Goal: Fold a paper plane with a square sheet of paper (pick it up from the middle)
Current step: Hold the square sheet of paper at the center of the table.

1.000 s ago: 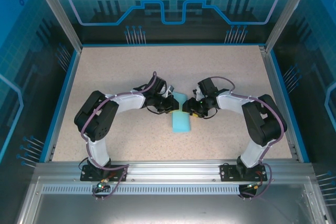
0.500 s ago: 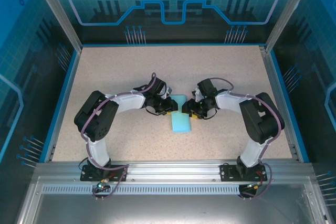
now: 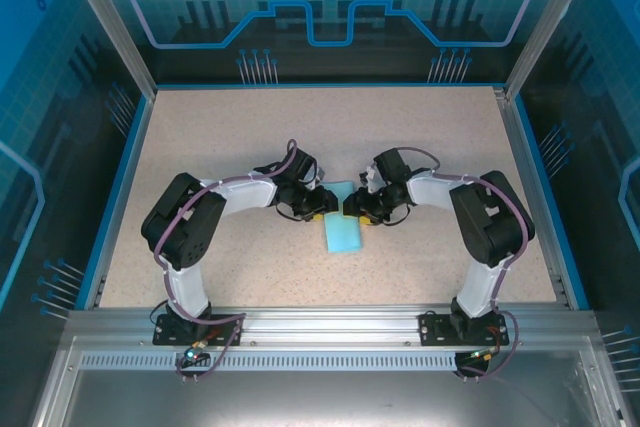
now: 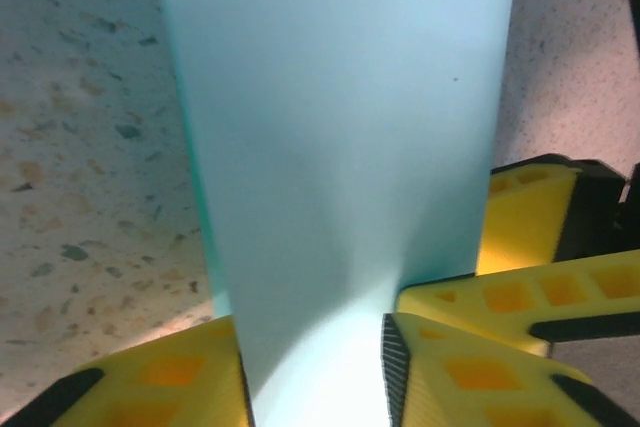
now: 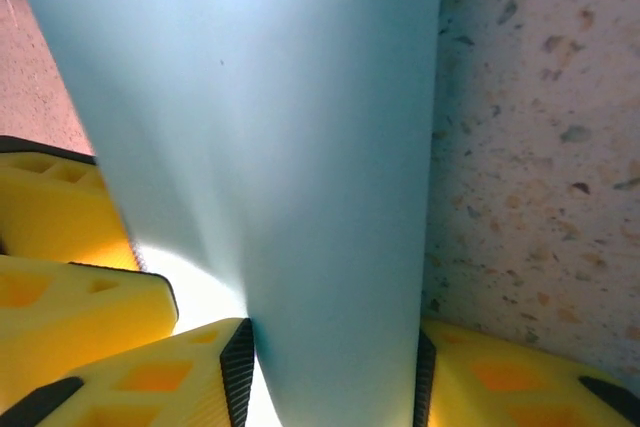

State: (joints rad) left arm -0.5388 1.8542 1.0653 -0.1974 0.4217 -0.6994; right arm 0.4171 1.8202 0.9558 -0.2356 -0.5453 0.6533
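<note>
We find the sheet of paper [image 3: 343,235] near the middle of the bench [image 3: 200,137], well apart from all four edges. It is folded into a narrow light-cyan strip. Its long side runs from the far edge toward the near edge, and the wider near end lies flat on the speckled surface.

The two arms reach in from the left and right sides and meet at the strip's far half, where the paper looks drawn in.

From the left wrist we see the left gripper [image 4: 314,369] with its yellow fingers [image 4: 160,387] standing part-way apart. The strip passes through the gap between them, and the paper's edges touch both black pads. The sheet is narrower there than farther out, and its surface is shaded like a shallow trough. Whether the left gripper is squeezing the paper or only resting against it, we cannot tell. Just beside it, on the right of that view, sit the tips of the other arm's fingers [image 4: 530,217].

The right wrist view shows much the same. The right gripper [image 5: 333,372] has its jaws part-way apart, and the strip fills the space between the pads and touches both. The paper widens away from the fingers [image 5: 520,387]. We cannot tell whether this one presses firmly either. The left arm's yellow fingertips [image 5: 60,247] sit close at the left edge of that view, against the sheet's side.
</note>
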